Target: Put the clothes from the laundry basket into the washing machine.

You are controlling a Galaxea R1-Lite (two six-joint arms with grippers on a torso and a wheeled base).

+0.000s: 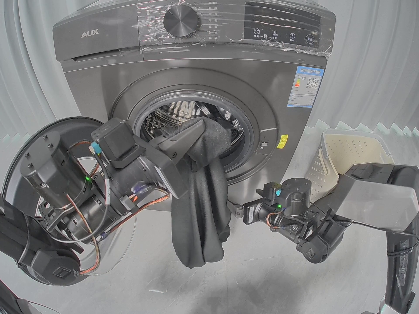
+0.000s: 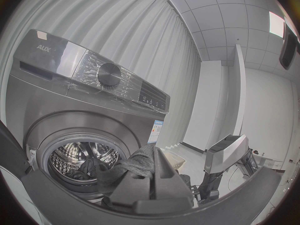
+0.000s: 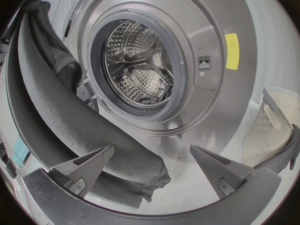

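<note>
One garment (image 1: 200, 206): dark charcoal cloth with a fine knitted grain, long and limp, bunched at the top and hanging in heavy vertical folds
Garment's place: upper end lifted to the mouth of the drum (image 1: 183, 110), top fold just over the rubber ring; the long remainder outside, hanging down the front of the washing machine (image 1: 196, 66), lower end low and near the pale floor (image 1: 262, 280)
Garment from the wrist views: grey woven fold (image 2: 137, 164) gathered at the left fingertips; broad textured band (image 3: 62, 110) sweeping past the open door side, hem crumpled at the low end
Left gripper (image 1: 196, 129): raised at the drum opening, fingers (image 2: 162, 175) pressed together on the garment's top fold
Right gripper (image 1: 235, 208): low before the machine's lower front, between the hanging garment and the laundry basket (image 1: 349, 153); fingers (image 3: 93, 161) spread wide with nothing between them, one just beside the garment's lower part
Washing machine details: grey front loader, round door (image 1: 70, 127) swung open on the robot's left, control dial (image 1: 181, 20) under clear plastic film
Drum contents: a little dark cloth (image 3: 150, 99) lying at the bottom of the steel drum
Laundry basket details: cream, perforated, on the floor to the machine's right; a dark piece of cloth (image 3: 287, 153) draped at its rim
</note>
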